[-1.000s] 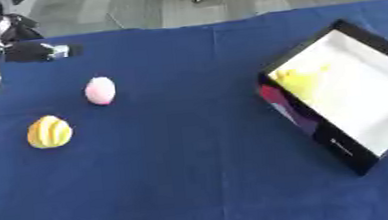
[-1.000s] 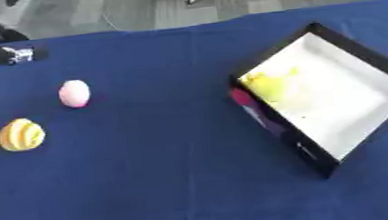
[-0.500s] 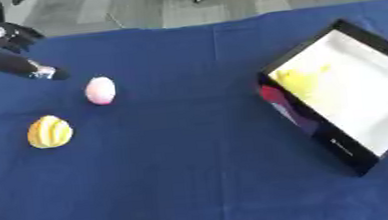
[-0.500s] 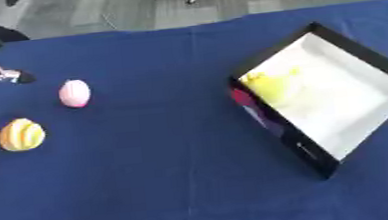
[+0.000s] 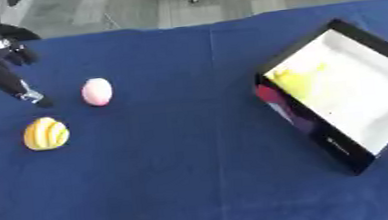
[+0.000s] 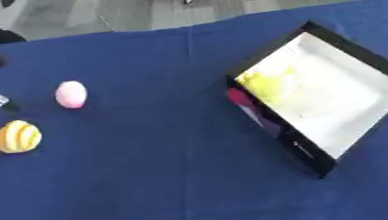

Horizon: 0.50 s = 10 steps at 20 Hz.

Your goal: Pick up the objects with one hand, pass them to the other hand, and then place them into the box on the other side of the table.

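A pink ball [image 5: 97, 92] lies on the blue table at the left. A yellow egg with orange stripes [image 5: 46, 134] lies just in front of it, nearer the left edge. My left hand [image 5: 2, 68] reaches in from the upper left, fingers slanting down toward the table, fingertips [image 5: 38, 99] a short way left of the pink ball and above the striped egg, touching neither. It holds nothing. A black box with a white inside [image 5: 367, 87] stands tilted at the right, with a yellow thing [image 5: 296, 79] inside. My right hand shows in no view.
The blue cloth [image 5: 177, 173] covers the whole table. Beyond its far edge is grey floor [image 5: 136, 6] with chair legs. A pink patch [image 5: 271, 100] shows on the box's outer wall.
My left hand has come down from the far left corner toward the ball and the egg, its fingers stretching out straight. The ball, the egg and the box have not moved.
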Tool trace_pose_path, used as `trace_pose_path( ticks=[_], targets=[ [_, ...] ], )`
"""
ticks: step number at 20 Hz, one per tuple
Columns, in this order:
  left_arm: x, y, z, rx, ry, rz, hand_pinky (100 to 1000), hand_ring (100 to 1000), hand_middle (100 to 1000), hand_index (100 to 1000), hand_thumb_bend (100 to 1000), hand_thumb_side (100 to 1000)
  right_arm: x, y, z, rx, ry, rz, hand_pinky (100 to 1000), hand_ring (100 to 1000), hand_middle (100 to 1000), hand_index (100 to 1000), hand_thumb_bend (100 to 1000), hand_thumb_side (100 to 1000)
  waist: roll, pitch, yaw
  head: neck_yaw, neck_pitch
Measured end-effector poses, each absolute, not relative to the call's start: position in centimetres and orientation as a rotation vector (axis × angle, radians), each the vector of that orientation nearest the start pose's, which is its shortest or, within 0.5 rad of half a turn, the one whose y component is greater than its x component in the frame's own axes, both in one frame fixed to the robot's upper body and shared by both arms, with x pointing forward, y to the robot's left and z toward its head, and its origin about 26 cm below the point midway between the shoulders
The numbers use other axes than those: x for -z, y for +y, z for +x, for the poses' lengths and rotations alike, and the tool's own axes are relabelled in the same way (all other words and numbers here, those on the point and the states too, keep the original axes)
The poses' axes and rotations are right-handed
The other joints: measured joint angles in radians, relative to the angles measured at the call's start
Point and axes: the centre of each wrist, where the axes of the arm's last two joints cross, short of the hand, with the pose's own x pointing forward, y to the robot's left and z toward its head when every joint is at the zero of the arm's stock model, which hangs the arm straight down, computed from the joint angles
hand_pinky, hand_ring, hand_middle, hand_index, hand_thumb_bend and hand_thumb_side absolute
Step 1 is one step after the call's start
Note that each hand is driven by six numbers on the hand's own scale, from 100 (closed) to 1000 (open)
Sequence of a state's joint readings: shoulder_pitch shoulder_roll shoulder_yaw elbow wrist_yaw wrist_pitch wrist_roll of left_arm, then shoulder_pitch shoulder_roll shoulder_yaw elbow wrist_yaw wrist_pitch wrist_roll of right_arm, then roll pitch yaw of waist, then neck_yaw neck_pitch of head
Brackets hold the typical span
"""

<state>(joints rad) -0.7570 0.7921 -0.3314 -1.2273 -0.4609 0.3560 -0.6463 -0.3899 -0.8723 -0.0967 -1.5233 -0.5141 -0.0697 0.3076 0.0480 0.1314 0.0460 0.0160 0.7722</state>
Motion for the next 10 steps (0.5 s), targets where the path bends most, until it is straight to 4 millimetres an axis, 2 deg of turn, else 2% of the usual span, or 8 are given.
trace_pose_path(
  ticks=[5, 10],
  targets=[
    [-21.97, 35.12, 42.02, 1.266, -0.883, 0.665, 875, 871, 772, 787, 849, 100, -23.70, -42.98, 33.83, -0.561, -1.954, -0.119, 1000, 1000, 1000, 1000, 100, 445, 0.000, 0.000, 0.000, -0.002, 0.000],
    [-22.20, 35.52, 41.89, 1.325, -0.804, 0.641, 874, 870, 774, 786, 855, 104, -23.47, -43.07, 33.75, -0.558, -1.946, -0.126, 1000, 1000, 1000, 1000, 100, 445, 0.000, 0.000, 0.002, -0.002, 0.000]
  ],
)
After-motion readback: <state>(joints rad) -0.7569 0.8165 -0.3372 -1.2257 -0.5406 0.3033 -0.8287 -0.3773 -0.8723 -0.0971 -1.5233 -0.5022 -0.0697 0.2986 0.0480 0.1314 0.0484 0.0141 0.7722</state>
